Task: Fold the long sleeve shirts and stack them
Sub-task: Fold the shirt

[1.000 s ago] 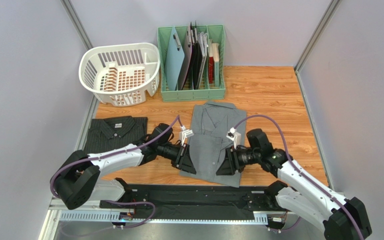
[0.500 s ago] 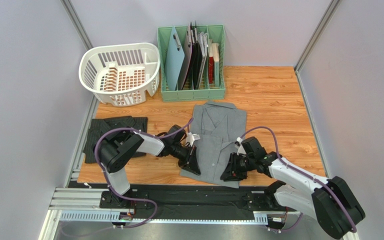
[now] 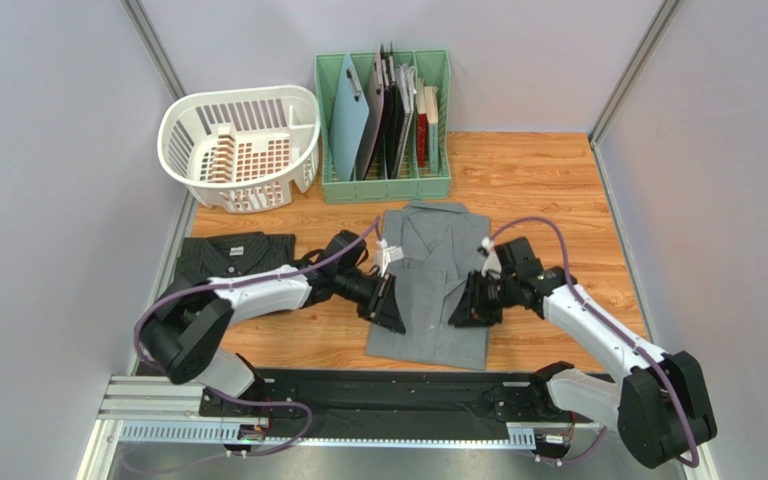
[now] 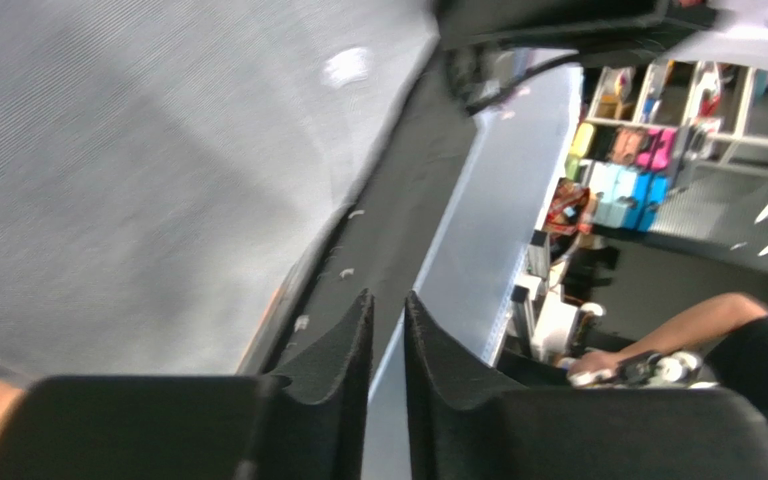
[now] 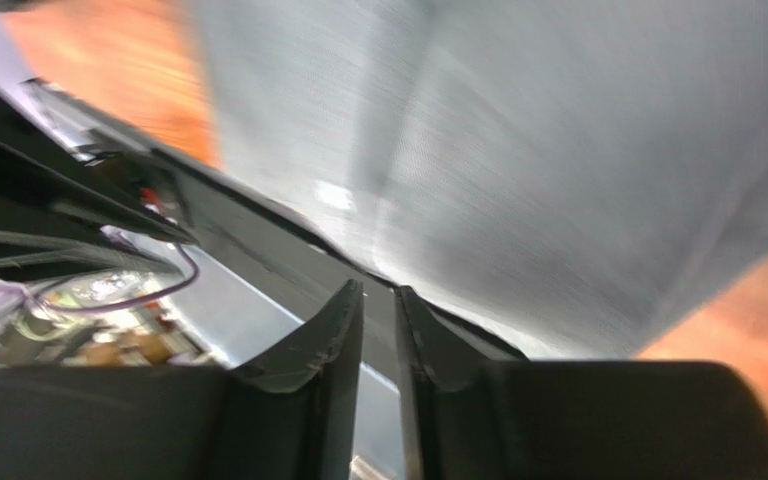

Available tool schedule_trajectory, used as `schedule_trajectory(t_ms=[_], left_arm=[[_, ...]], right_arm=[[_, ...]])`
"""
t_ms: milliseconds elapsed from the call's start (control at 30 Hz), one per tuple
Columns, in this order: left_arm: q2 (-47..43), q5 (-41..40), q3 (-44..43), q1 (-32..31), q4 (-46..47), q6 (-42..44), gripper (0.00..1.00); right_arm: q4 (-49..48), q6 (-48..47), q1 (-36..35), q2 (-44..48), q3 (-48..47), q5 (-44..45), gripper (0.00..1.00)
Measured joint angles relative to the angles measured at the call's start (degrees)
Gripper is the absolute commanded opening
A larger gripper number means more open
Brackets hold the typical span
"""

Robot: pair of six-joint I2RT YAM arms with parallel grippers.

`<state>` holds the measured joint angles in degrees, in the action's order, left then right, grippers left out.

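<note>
The plain grey long sleeve shirt point(image 3: 436, 290) lies folded, collar away from me, in the middle of the wooden table. The dark pinstriped long sleeve shirt point(image 3: 230, 255) lies folded at the left edge. My left gripper point(image 3: 390, 310) sits low at the grey shirt's left side and my right gripper point(image 3: 464, 303) rests over its right part. In the left wrist view, grey cloth point(image 4: 138, 170) fills the upper left, and the left gripper point(image 4: 388, 297) shows only a thin gap with nothing in it. The right gripper point(image 5: 379, 287) is likewise barely open and empty, below the grey cloth point(image 5: 578, 150).
A white laundry basket point(image 3: 241, 145) and a green file rack point(image 3: 383, 125) full of folders stand at the back. Grey walls close in both sides. A black rail point(image 3: 378, 392) runs along the near edge.
Both sets of jaws have narrowed. Both grippers have slid a little away from the near edge along the grey shirt's sides. The shirt's lower part now lies a little straighter.
</note>
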<state>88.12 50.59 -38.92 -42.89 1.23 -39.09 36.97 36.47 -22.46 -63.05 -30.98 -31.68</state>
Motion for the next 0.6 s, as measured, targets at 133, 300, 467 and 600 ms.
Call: schedule_trajectory(t_ms=[133,300,467,600], left_arm=[[-7.48,-1.97,-9.20,-0.11,-8.11,11.04,0.39],[-11.30,-4.55,-15.65,4.87,-12.39,20.09,0.39],[-9.66,-7.41,-16.33,13.09,-14.34,22.14,0.40],[-9.25,-8.57,-16.31,14.82,-15.91,23.15,0.40]], right_arm=[[0.09,-8.79,1.70,1.25,-11.30,0.87,0.24],[-1.42,-14.27,4.09,-3.08,-12.48,1.68,0.17],[-3.54,-14.64,4.66,-9.57,-6.88,1.81,0.18],[-7.74,-13.86,4.66,-14.10,-5.95,2.01,0.18]])
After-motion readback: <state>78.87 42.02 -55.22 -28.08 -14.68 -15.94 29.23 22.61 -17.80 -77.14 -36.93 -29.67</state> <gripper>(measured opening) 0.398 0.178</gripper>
